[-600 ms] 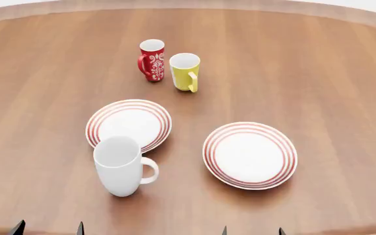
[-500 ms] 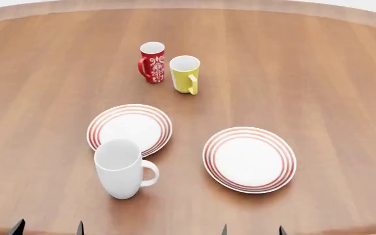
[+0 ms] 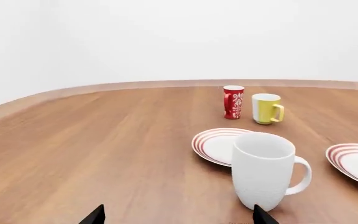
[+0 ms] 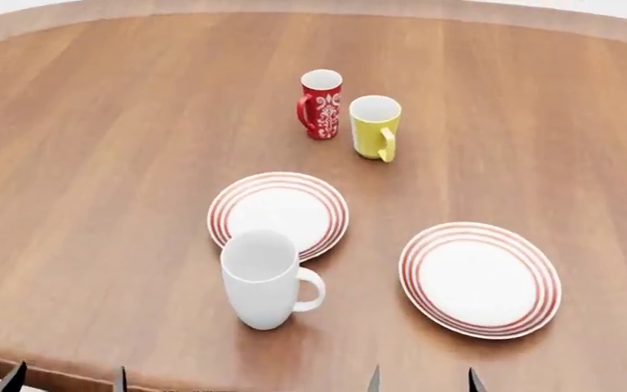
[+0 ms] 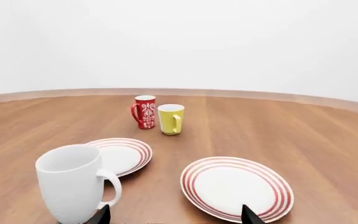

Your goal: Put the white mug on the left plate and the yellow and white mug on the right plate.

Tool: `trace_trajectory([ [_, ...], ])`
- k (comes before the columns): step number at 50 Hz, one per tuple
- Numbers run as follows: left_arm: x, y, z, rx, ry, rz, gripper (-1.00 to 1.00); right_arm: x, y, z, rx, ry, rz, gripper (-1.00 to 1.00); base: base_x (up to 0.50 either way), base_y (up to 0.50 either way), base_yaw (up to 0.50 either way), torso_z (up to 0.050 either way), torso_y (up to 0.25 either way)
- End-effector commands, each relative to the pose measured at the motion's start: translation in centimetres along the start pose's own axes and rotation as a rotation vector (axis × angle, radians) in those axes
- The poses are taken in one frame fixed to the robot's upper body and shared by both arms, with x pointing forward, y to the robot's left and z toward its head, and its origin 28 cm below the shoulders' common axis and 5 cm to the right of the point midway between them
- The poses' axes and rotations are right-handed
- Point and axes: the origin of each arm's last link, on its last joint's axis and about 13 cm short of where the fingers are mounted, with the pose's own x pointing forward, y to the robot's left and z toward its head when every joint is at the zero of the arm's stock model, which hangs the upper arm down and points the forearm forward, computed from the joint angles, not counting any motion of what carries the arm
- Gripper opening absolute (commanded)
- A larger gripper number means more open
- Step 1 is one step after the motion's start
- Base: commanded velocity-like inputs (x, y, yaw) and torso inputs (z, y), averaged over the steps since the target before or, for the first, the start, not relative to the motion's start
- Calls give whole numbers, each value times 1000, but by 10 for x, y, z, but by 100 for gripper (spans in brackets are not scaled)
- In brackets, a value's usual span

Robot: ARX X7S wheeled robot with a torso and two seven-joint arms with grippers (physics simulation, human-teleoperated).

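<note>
Both end effectors sit at the near edge of the bench [image 4: 95, 163], a round wooden surface, and only their dark fingertips enter the views. The left end effector [image 4: 65, 377] shows two tips set well apart with nothing between them, so it is released and not gripping anything; the right end effector [image 4: 423, 380] shows the same spread, empty condition. Neither end effector touches any object. Closest to the near edge stands the white mug [image 4: 261, 280], upright on the bare bench surface, with its loop handle pointing toward the right side of the bench. In the head view its rim overlaps the near rim of the left plate [image 4: 278, 214]; whether the mug base touches the plate cannot be determined. The left plate lies flat just beyond the mug and carries nothing. The right plate [image 4: 480, 279] lies flat toward the right side of the bench, apart from the left plate and from the white mug, and also carries nothing. Farther toward the far edge, well apart from both plates, the yellow and white mug [image 4: 375, 126] stands upright on the bench with its handle facing the near edge. Just beside it on its left stands a red mug [image 4: 320, 103] with a white pattern, upright, its handle on the left side. A narrow gap separates these two mugs.
</note>
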Motion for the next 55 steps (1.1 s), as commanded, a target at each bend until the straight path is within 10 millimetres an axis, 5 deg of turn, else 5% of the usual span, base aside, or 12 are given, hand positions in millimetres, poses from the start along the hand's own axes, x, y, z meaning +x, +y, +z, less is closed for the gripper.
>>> trace_trajectory([
  [1,-2,2,3,9,-1,11,100,-2,2,-2,-17,8,28,100,0,0,500,0,0],
  [34,-5,-1,10,5,-13,-11,100,-4,3,2,-45,-19,64,100,0,0,500,0,0],
  [39,-5,-1,10,5,-12,-9,100,-5,1,4,97,-15,86,100,27,-81,0,0,0],
  [55,-6,0,13,2,-22,-6,100,-5,-2,8,87,-61,83,100,156,-475,0,0,0],
])
